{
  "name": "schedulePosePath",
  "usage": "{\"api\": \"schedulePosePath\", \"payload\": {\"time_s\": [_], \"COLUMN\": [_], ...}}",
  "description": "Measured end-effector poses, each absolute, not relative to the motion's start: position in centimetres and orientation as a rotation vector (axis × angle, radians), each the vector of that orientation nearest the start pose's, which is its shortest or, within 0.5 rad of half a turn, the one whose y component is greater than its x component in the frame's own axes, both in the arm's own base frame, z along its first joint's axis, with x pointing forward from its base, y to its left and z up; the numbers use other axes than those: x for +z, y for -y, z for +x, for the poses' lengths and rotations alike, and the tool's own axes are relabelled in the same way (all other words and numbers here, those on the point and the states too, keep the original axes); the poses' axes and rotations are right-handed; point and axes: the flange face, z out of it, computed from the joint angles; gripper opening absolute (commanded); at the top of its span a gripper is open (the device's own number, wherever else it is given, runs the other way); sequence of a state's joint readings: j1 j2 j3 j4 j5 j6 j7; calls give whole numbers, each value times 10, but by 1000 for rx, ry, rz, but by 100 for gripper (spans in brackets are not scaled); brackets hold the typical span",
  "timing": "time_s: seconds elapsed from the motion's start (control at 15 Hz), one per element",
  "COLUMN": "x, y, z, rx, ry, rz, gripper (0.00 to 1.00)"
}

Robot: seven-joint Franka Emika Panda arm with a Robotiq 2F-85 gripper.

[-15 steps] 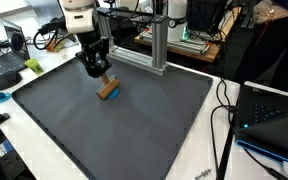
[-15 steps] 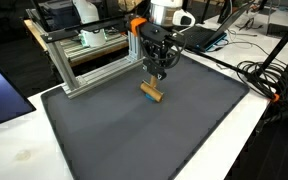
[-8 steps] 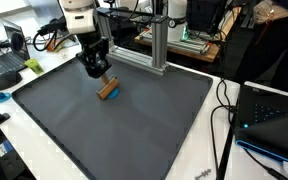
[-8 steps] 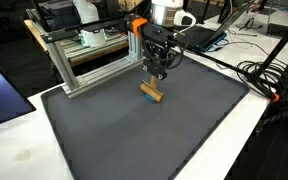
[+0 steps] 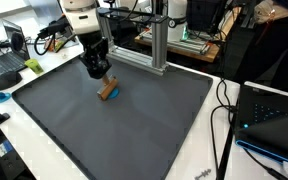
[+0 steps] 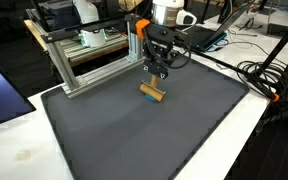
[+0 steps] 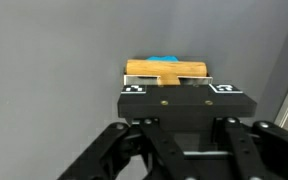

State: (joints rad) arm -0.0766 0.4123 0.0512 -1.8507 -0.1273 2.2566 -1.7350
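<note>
Above the dark mat (image 5: 114, 125) covering the counter, a small wooden roller is held in the partly open end effector (image 5: 97, 72), over a blue piece.

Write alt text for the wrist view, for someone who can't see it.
A partly open black pincer fills the lower half of the frame, holding a small wooden roller with a bit of blue showing behind it. The roller is held above a plain dark grey mat, and a pale strip shows at the right edge.
</note>
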Motion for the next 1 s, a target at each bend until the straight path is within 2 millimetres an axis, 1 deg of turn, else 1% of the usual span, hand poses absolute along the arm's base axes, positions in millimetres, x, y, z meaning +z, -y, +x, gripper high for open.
{"api": "schedulePosePath", "payload": {"time_s": [0.2, 0.27, 0.53, 0.6, 0.73, 1.0], "x": [301, 301, 301, 301, 302, 303], "y": [20, 21, 23, 23, 23, 14], "z": [638, 638, 638, 638, 638, 638], "rx": [-97, -95, -79, -77, -78, -68], "ry": [-2440, -2449, -2467, -2468, -2475, -2555], "rz": [1906, 1895, 1880, 1879, 1870, 1760], "gripper": [22, 47, 47, 22, 22, 22]}}
